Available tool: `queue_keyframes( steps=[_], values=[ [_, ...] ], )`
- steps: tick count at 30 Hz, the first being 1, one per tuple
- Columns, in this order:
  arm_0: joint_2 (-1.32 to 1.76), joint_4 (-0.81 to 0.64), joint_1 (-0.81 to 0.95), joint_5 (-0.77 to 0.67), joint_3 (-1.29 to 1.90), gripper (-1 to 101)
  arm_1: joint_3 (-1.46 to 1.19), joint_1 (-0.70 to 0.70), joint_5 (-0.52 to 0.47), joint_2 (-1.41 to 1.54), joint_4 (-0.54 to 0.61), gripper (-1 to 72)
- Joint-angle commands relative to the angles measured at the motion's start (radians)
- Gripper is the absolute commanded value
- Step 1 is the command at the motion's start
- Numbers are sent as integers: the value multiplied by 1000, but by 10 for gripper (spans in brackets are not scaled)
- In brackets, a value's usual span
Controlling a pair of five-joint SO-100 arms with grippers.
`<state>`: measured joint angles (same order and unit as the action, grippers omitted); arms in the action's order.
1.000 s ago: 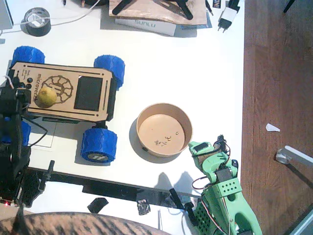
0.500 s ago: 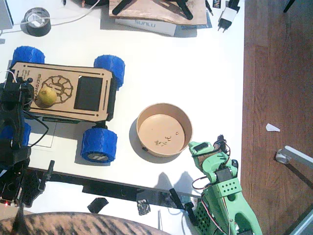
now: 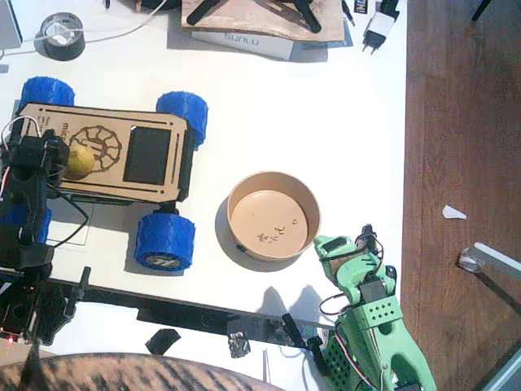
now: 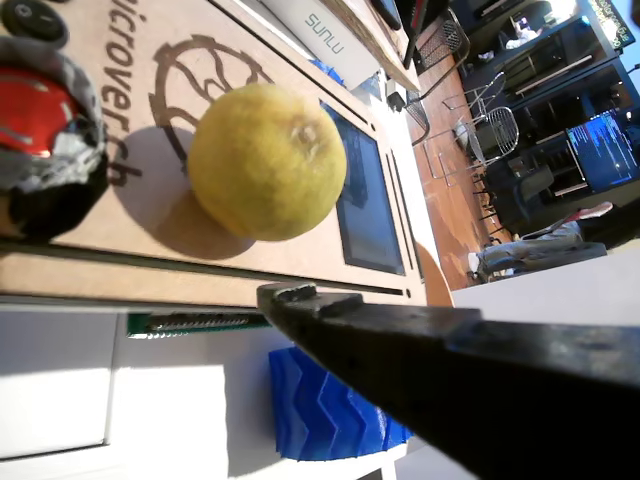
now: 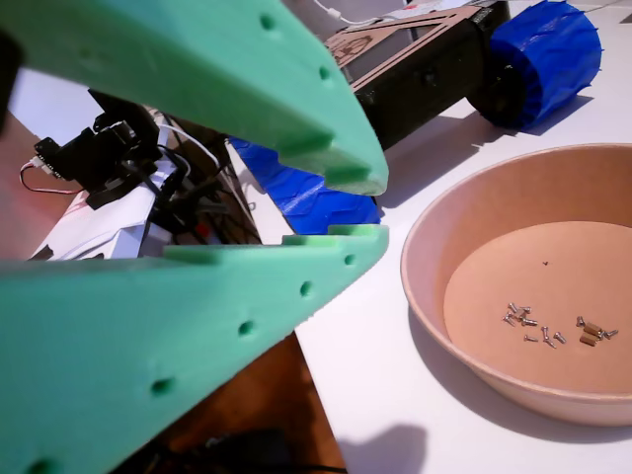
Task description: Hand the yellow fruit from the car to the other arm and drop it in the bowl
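Note:
The yellow fruit (image 3: 80, 159) (image 4: 267, 161) lies on the car (image 3: 155, 130), on the plywood deck (image 4: 120, 215) beside the engraved wheel logo. My black left gripper (image 3: 59, 160) (image 4: 170, 240) is open at the deck's left end, one finger on each side of the fruit's near end. The tan bowl (image 3: 244, 195) (image 5: 434, 232) stands right of the car with small bits on its floor. The other arm, bright green, rests at the bottom right; its gripper (image 3: 334, 246) (image 5: 375, 209) sits open and empty just outside the bowl's near right rim.
A grey tape roll (image 3: 62, 36) lies at the back left. A box and a board (image 3: 252, 28) sit along the back edge with a white plug (image 3: 378, 31). The table edge runs down the right, with wooden floor (image 3: 464, 122) beyond.
My left gripper has moved up along the car's left end and closer to the fruit, now covering its left side. The fruit, bowl and green arm have not moved.

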<state>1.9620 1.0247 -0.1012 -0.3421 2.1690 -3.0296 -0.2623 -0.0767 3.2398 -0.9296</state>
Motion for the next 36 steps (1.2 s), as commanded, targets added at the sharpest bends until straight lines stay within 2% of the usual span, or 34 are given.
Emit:
queue_keyframes(
  steps=[1,23,30,36],
  values=[
    [-3,-17,8,6,-49,457,3,-3,-15,8,12,-1],
    [-101,-132,37,5,-55,430,3,-2,-14,8,15,-1],
    [-207,-52,84,6,-187,412,3,5,-14,8,18,-1],
    [-238,-66,98,6,-196,412,3,5,-14,8,18,-1]
  ],
)
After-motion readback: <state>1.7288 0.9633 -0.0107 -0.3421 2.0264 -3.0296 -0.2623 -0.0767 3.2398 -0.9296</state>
